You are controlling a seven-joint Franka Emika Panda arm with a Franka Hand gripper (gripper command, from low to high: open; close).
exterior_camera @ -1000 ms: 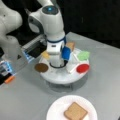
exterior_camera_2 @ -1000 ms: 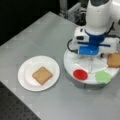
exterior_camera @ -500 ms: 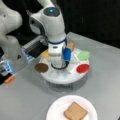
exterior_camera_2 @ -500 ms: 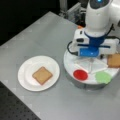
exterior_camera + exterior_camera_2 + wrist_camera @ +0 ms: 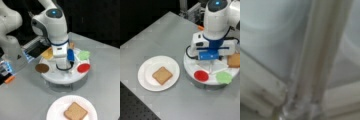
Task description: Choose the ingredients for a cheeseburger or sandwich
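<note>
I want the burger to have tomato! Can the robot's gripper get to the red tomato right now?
Probably yes. The tomato lies bare in its own section of the round tray, nothing on top of it. The gripper hangs low over the tray's middle, right beside it.

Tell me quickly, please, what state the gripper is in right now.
Gripper: lowered over the middle of the round white ingredient tray; open or closed cannot be told.
</note>
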